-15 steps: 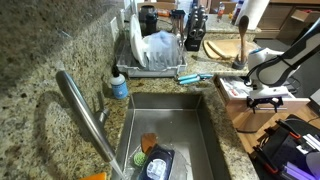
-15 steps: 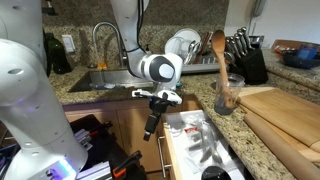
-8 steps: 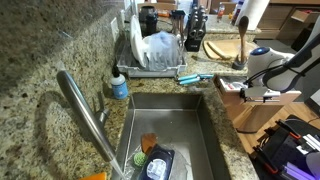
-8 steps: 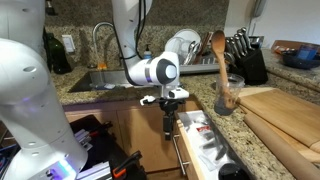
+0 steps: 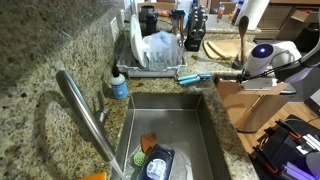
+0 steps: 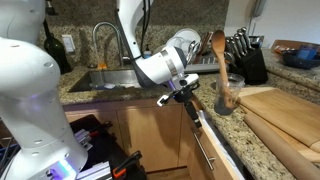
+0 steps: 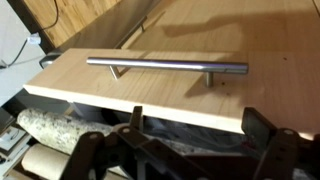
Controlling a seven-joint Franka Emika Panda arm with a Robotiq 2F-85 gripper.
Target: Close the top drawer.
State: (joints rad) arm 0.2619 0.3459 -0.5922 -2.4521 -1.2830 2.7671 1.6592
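**Clerk:** Entry one, the task piece?

**Checker:** Top drawer (image 7: 200, 100). Light tan wood front, with one straight metal bar handle (image 7: 165, 65) on two posts. Location: under the edge of the granite table (image 5: 40, 60), right of the sink (image 5: 185, 120). In an exterior view the top drawer (image 6: 215, 150) stands only slightly out from the cabinet face, with a thin dark strip between its front and the table edge. Contents: not visible.

**Clerk:** Entry two, the gripper?

**Checker:** Gripper (image 7: 180, 150). Black, entering from the bottom of the wrist view. Its two fingers (image 7: 268, 135) are spread wide apart with nothing between them. In an exterior view the gripper (image 6: 190, 93) sits at the end of the drawer front nearest the sink, just below the table edge. Contact with the wood: cannot tell.

**Clerk:** Fixtures around the sink?

**Checker:** Curved metal faucet (image 5: 85, 110) on the sink's left. Soap bottle (image 5: 119, 85) with blue liquid, near the sink's far left corner. Dish rack (image 5: 150, 70) holding white plates, on the far side of the sink.

**Clerk:** And along the table past the drawer?

**Checker:** Seen in an exterior view. Wooden spoon (image 6: 218, 50), upright in a clear jar (image 6: 228, 98). Dark knife block (image 6: 247, 62), farther back. Pale cutting board (image 6: 285, 105), on the near right.
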